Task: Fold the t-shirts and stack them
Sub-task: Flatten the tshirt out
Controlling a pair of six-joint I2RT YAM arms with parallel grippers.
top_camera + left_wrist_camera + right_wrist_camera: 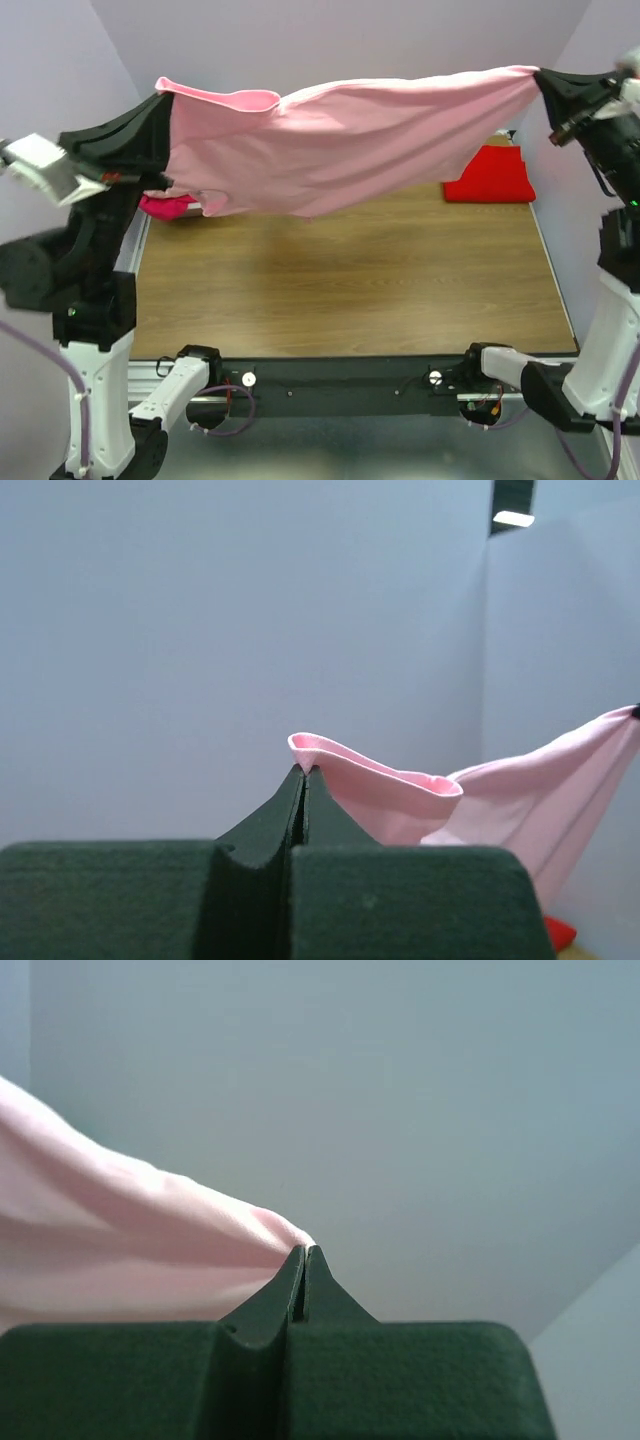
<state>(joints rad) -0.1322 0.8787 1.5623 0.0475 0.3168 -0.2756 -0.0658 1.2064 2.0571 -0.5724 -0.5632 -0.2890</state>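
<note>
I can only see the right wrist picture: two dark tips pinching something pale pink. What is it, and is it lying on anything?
Observer: A light pink t-shirt, hanging in the air above the table, not lying on it.
Operator: Who holds the other end?
Observer: The left gripper pinches the opposite end, so the shirt stretches between both arms.
Operator: Any other clothes around?
Observer: A folded red t-shirt lies at the table's far right corner.

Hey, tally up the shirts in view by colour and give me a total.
Light pink t-shirt, held up in the air: 1
Red t-shirt, folded on the table: 1
Magenta t-shirt, mostly hidden behind the pink one: 1
Total: 3
</note>
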